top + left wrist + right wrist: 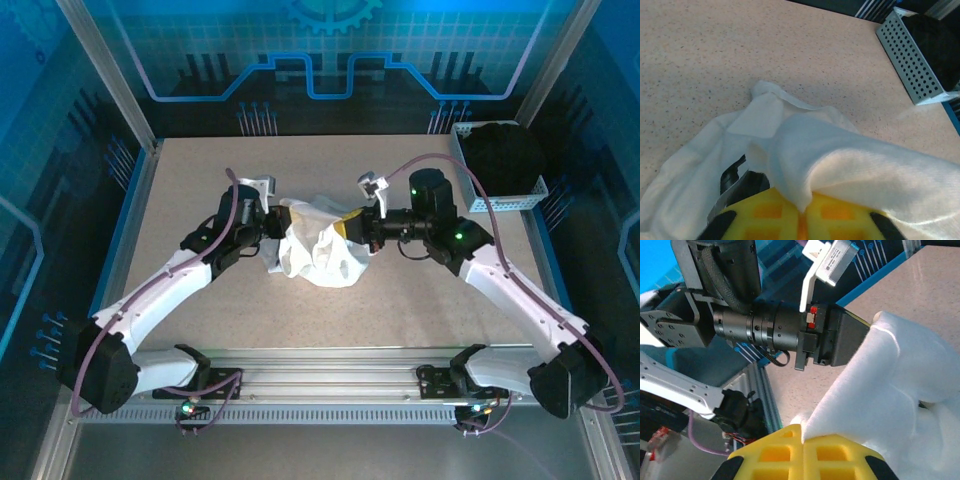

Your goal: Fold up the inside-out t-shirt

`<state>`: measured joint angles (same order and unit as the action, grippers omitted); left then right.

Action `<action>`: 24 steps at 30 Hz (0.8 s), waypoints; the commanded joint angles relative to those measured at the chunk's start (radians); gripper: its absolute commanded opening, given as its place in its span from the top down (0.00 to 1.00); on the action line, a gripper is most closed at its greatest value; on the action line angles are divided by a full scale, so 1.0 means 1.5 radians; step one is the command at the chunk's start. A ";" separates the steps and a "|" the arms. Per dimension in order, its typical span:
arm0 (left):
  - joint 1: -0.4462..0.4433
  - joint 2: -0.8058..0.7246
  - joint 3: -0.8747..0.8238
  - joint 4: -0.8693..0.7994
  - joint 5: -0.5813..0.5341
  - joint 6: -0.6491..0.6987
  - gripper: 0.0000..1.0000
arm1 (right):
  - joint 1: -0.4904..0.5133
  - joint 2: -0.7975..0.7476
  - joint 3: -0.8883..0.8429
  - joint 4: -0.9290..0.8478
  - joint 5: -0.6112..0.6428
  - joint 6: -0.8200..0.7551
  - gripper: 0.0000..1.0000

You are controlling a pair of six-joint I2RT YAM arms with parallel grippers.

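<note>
Shirt: the thin white cloth inside-out t-shirt [318, 250] hangs crumpled from both grippers over the speckled beige desk [190, 180]. It is well apart from the white perforated metal basket [497, 205], to the basket's left and nearer the arms.
Left gripper: the black-and-yellow left gripper [802, 215] has its pads pressed together on a fold of the t-shirt, on the side of the shirt away from the basket.
Right gripper: the black-and-yellow right gripper [802, 437] is likewise closed tight on a pinch of white cloth, on the side of the shirt facing the basket.
Why held so: with a pinch at each end, I judge the arms are set to draw apart and spread the shirt flat before any fold.
Doubt: I cannot tell whether each pinch holds hem, sleeve or shoulder, because the cloth is too crumpled.
Basket: it holds a black garment [505, 155], out of the way of the work.
Progress: early, by my judgement, since nothing lies flat or folded.
</note>
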<state>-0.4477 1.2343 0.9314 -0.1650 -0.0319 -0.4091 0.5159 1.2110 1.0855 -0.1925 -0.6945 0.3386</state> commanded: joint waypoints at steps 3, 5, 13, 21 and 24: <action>0.004 -0.035 0.004 -0.033 -0.018 0.025 0.68 | -0.024 0.036 0.009 0.044 -0.035 0.075 1.00; 0.003 -0.070 -0.015 -0.042 0.004 0.025 0.55 | -0.031 0.045 0.005 0.061 -0.039 0.096 1.00; -0.063 -0.194 -0.109 0.082 0.142 0.056 0.42 | -0.033 0.083 0.039 0.039 -0.052 0.101 1.00; -0.091 -0.091 -0.059 0.123 0.283 0.058 0.56 | -0.034 0.086 0.050 0.024 -0.054 0.097 1.00; -0.091 -0.065 -0.049 0.126 0.280 0.071 0.57 | -0.035 0.086 0.053 0.023 -0.055 0.096 1.00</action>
<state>-0.5793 1.1194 0.8139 -0.0158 0.3286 -0.3386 0.4744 1.3357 1.1267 -0.1493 -0.7456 0.4793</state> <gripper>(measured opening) 0.434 0.046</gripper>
